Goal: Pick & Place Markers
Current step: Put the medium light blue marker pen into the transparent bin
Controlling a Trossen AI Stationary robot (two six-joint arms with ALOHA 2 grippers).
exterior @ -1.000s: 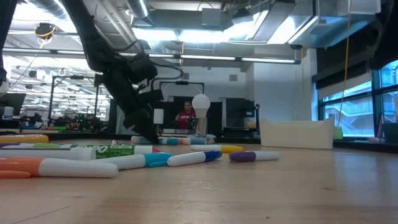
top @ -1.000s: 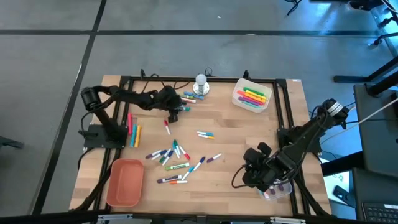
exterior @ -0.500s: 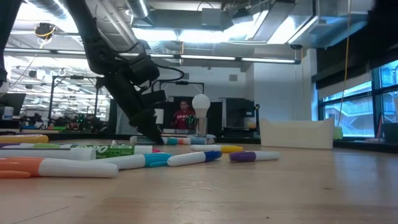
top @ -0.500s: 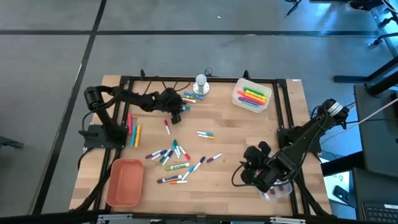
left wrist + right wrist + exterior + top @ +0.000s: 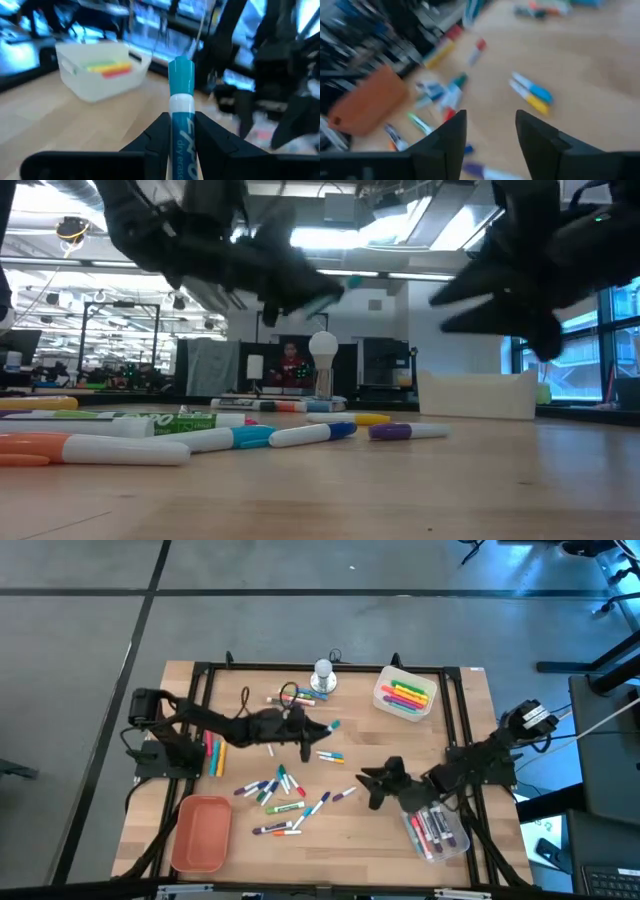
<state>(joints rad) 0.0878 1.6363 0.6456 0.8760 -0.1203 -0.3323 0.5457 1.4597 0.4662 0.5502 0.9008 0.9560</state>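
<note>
My left gripper [image 5: 312, 729] is over the table's middle, shut on a white-barrelled marker with a teal cap [image 5: 331, 725], which also shows in the left wrist view [image 5: 180, 75]. My right gripper [image 5: 373, 783] is open and empty, hovering right of the loose markers [image 5: 278, 792] that lie flat on the wood. Its fingers [image 5: 451, 135] stand apart to the right of a blue and yellow pair [image 5: 530, 93]. More markers lie at the left [image 5: 213, 748] and at the far side [image 5: 282, 697]. My left gripper pinches the marker's white barrel [image 5: 181, 112] between its two fingers. The marker lies along the fingers, its teal cap end sticking out past the fingertips. The fingers point toward the table's right. The marker is lifted clear of the table.
A clear bin [image 5: 405, 696] with coloured markers stands at the far right. A second clear bin [image 5: 437, 831] with markers is at the near right, and an orange tray [image 5: 200, 832] at the near left. A white light bulb stands at the far edge.
My left gripper has risen from the far markers and gone toward the table's right and near side, carrying the teal-capped marker clear of the wood. My right gripper has left the near-right bin and swung toward the table's middle.
</note>
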